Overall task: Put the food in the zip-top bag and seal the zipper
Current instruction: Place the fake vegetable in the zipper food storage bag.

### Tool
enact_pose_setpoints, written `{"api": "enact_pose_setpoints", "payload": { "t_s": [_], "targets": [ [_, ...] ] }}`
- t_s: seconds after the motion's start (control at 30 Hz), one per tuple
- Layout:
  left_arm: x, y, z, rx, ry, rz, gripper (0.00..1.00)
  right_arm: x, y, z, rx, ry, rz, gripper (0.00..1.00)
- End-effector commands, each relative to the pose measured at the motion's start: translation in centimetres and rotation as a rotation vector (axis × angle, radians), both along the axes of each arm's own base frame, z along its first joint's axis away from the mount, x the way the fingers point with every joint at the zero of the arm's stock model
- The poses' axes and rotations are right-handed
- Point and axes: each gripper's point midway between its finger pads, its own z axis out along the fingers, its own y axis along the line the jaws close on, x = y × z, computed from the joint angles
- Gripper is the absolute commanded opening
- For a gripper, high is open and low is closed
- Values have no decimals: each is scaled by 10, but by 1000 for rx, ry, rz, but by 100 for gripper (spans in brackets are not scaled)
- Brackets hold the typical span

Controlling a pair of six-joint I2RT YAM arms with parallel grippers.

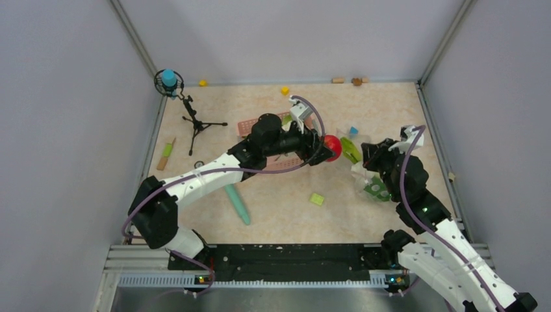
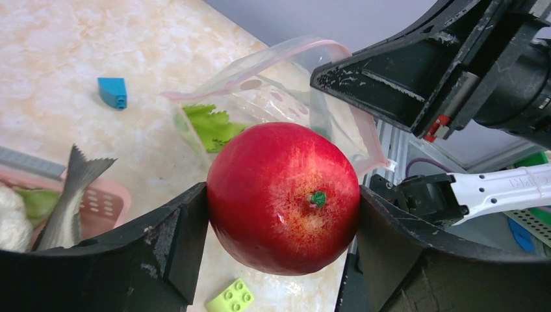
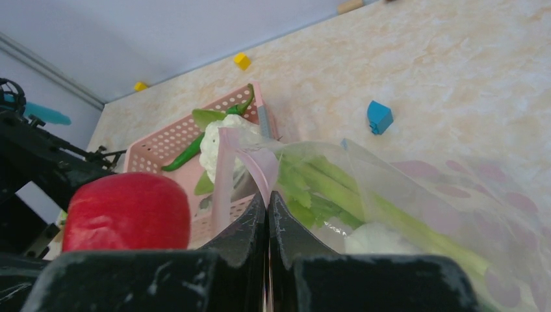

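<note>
Tomato (image 2: 283, 198) sits between the fingers of the left gripper (image 2: 281, 227), which stand wide apart around its round body. It hangs above the table, well off the surface. It has no long axis to speak of; its small green stem stub faces the wrist camera.

Just beyond it, on the side away from the left arm, lies the zip-top bag (image 2: 273, 91). Its mouth gapes toward the tomato, and the pink zipper (image 2: 260, 55) curves crosswise to the line of reach. A leafy piece (image 2: 211, 123) and the leek (image 3: 351, 188) already lie inside, the leek's stalk running lengthwise away from the mouth.

The right gripper (image 3: 267, 208) is pinched shut on the zipper strip at the mouth's rim, holding that edge up. The left arm is plainly the nearer to the opening with food, so the next move looks like a short push forward into the mouth.

Behind, the pink basket (image 3: 162, 149) holds the cauliflower (image 3: 214, 140).
</note>
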Motion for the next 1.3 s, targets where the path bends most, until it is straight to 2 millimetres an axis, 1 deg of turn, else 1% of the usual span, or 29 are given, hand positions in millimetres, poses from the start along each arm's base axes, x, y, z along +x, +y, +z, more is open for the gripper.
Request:
{"api": "enact_pose_setpoints", "payload": {
  "t_s": [0.0,0.13,0.3,0.37,0.43,0.47,0.57,0.7,0.73,0.87,1.07,1.17,1.27],
  "targets": [
    [1,-27,32,-105,-72,-52,21,0,12,25,38,-90,73,0],
    [4,-43,26,-97,-68,-60,22,-1,13,25,43,-94,76,0],
    [3,-57,13,-72,-63,-66,24,-1,13,24,47,-93,78,0],
    [3,-61,10,-56,-72,-64,26,-1,13,25,49,-95,79,0],
    [1,-64,5,-34,-76,-67,31,-2,13,26,55,-99,79,0],
    [-1,-65,3,-25,-77,-71,37,-2,13,26,55,-100,79,0],
    [-6,-67,-1,-3,-85,-80,70,-3,11,27,56,-104,70,0],
    [-11,-65,2,7,-93,-84,95,-3,11,27,55,-103,72,0],
    [-12,-65,2,8,-95,-89,97,-3,11,27,55,-104,73,0],
    [-19,-62,4,15,-101,-110,97,-3,9,24,48,-94,60,0],
    [-23,-54,8,11,-107,-97,97,-3,7,24,45,-92,50,0],
    [-26,-45,14,4,-121,-79,97,-3,5,25,46,-92,44,0],
    [-26,-32,22,-2,-158,-37,97,-3,2,24,44,-88,24,0]
  ]
}}
